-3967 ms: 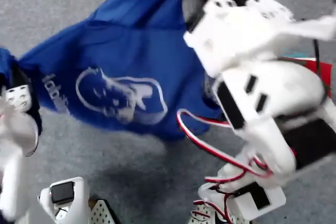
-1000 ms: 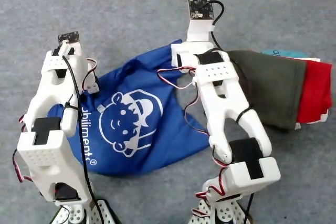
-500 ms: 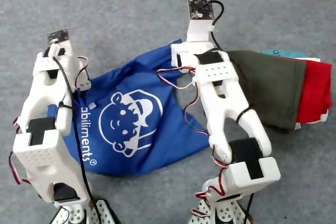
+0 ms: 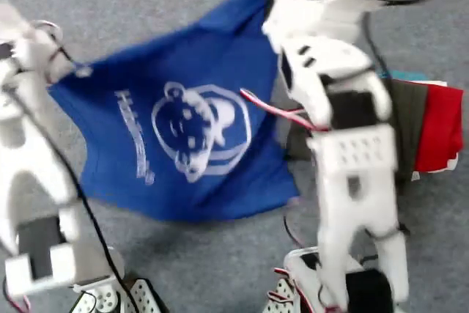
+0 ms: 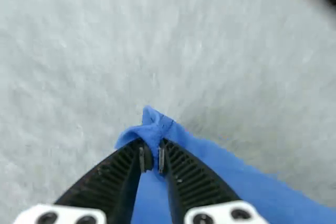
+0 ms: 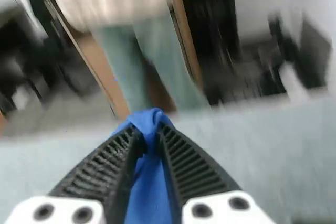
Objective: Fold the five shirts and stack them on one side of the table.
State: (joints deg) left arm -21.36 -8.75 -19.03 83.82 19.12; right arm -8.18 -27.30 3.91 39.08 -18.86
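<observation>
Blue shirt [image 4: 183, 137] limp, light, sags mid-frame | L gripper [image 5: 150, 159] + R gripper [image 6: 150, 139] each clamped on a corner | thin cloth prob. slips: you want deep corner pinches.

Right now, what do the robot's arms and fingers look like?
The left arm and right arm are chunky white plastic with black motor blocks. A red-and-white cable loops off the right arm. Their fingers are black, ridged and pointed, on white bases with round holes.

Hanging shirt [image 4: 183, 137] spans middle; stack [image 4: 434, 126] right.
</observation>
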